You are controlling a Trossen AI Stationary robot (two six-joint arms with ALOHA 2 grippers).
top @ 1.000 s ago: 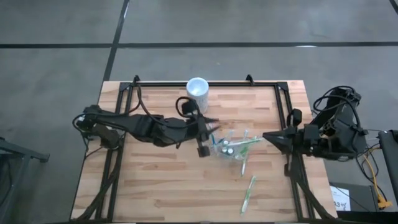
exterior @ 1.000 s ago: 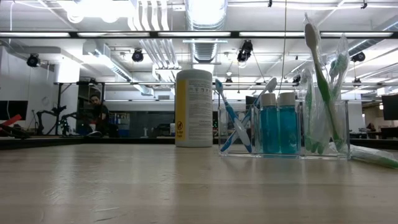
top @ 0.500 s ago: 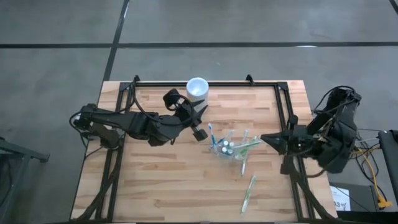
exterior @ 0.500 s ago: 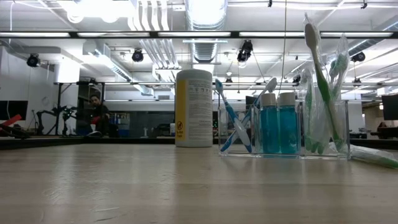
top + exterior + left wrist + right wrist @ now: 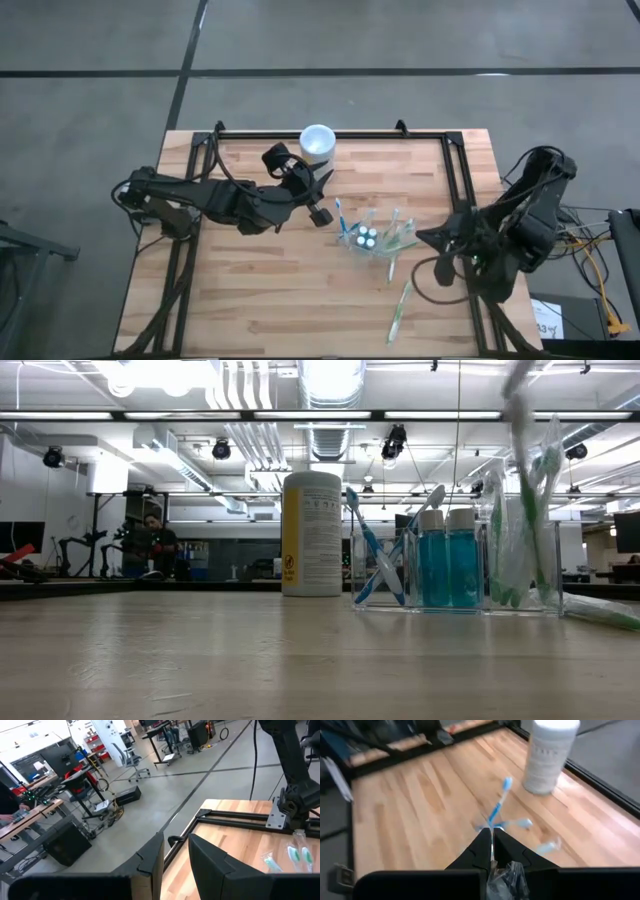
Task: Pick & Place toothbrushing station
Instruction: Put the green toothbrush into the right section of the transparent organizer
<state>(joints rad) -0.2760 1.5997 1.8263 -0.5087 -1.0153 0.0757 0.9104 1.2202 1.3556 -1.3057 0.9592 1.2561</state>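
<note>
While both arms reach over the light wooden slatted desk (image 5: 270, 290), the clear, colourless see-through plastic toothbrushing station (image 5: 368, 238) stands upright near the desk's middle, toward the right arm's side; four small blue-filled bottles with white caps (image 5: 447, 558) sit in its central compartment, crossed blue-and-white toothbrushes (image 5: 378, 555) in one end compartment, green-and-white toothbrushes in clear wrappers (image 5: 522, 520) in the other. Right tool (image 5: 422, 238): fingers closed together, tip just beside the station's green-brush end; whether it pinches a wrapper cannot be told. Left tool (image 5: 322, 196): fingers parted with a narrow gap, holding nothing, poised between the station and the opaque white canister (image 5: 318, 143), apart from both. Canister: upright, near the desk's far edge. One loose wrapped green toothbrush (image 5: 401, 308): lying flat on the desk, nearer the front edge, apart from the station. Background: a person (image 5: 152, 540) seated far off in the room.
</note>
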